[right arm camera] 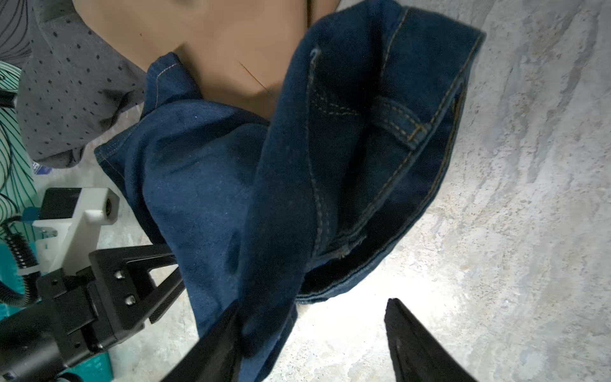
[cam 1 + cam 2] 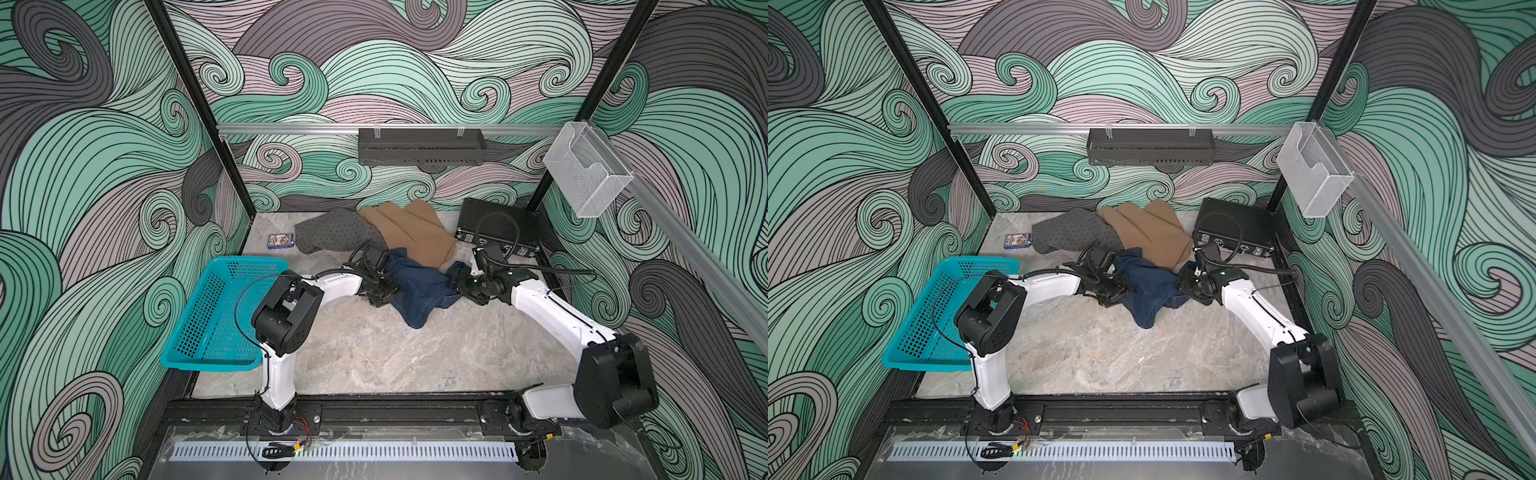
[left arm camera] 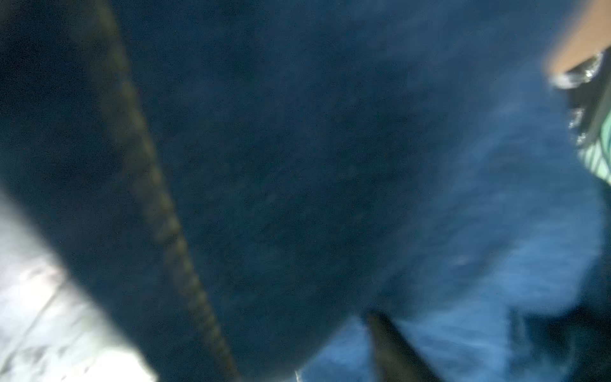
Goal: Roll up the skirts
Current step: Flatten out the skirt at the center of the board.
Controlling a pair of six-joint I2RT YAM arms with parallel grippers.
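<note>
Now the denim skirt [image 2: 419, 291] is seen bunched on the table [image 2: 395, 353] between both arms in both top views, its far edge against the tan skirt [image 2: 411, 232]; the dotted skirt [image 2: 332, 235] is lapped by that one. Only in its wrist view is the right gripper [image 1: 317, 307] shown with fingers [image 1: 420, 344] apart, denim draped against one. The left gripper [image 2: 382, 293] is pressed into denim. Its wrist view is filled with blurred blue, so its grip cannot be told.
</note>
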